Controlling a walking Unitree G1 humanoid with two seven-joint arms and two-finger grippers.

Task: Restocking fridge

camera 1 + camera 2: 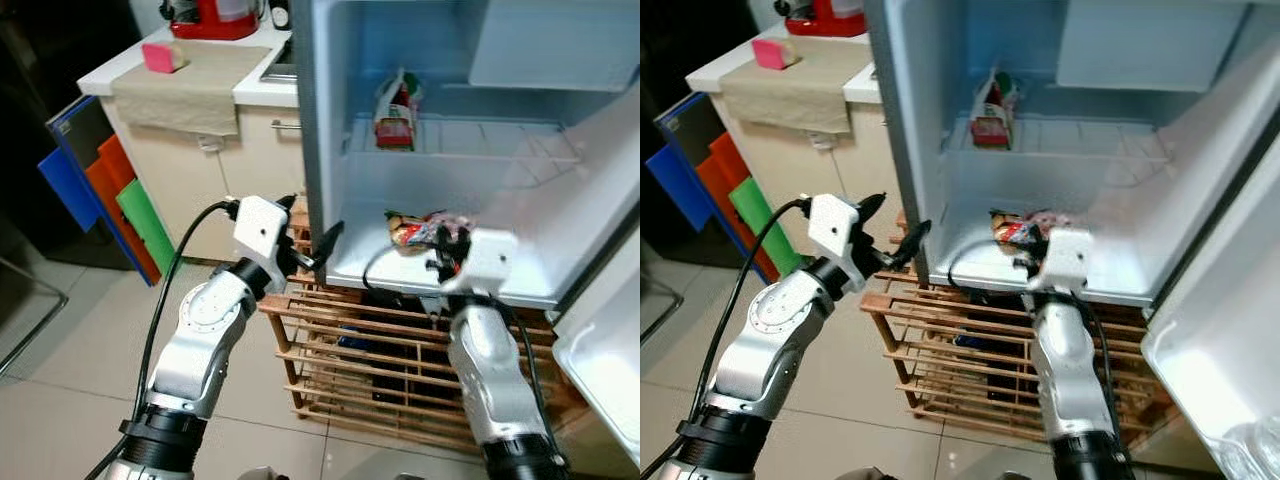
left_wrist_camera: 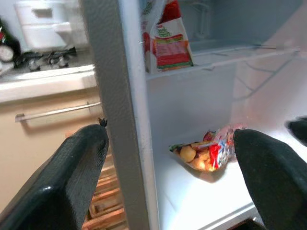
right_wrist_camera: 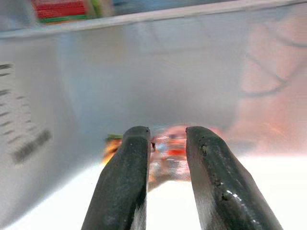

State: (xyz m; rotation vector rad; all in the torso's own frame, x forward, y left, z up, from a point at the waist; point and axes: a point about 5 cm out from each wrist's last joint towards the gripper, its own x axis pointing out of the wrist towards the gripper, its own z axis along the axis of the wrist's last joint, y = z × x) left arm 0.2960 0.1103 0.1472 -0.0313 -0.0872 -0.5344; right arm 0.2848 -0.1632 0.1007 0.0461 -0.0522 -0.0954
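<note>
— On the fridge floor, what's lying there?
— A crinkled snack bag (image 1: 425,231), red and yellow with round pieces showing through, lies flat on the white bottom of the open fridge (image 1: 520,180), near the front edge.
— And the right gripper (image 1: 447,252)?
— It reaches in over the front lip, pointing at the bag. Seen from its wrist, its two black fingers (image 3: 125,182) stand a narrow gap apart with nothing between them, so it is released; the bag sits blurred just beyond the tips. Whether the tips touch it, I cannot tell.
— The left gripper (image 1: 312,243)?
— Spread wide and holding nothing. It straddles the fridge's left side wall (image 2: 112,120), one finger outside the cabinet and one in front of the opening, as the left wrist view shows.
— Anything else inside?
— A red, white and green packet (image 1: 395,112) stands upright on the wire shelf (image 1: 480,140) above, toward the left. The fridge door (image 1: 600,350) hangs open on the right.
— Around the fridge?
— It rests on a slatted wooden crate (image 1: 340,350). To the left is a bench (image 1: 100,80) with a beige cloth (image 1: 190,90) draped over its edge, a pink sponge (image 1: 162,57) on it, and a red appliance (image 1: 215,18) behind. Blue, orange and green boards (image 1: 110,190) lean against the cabinet side.
</note>
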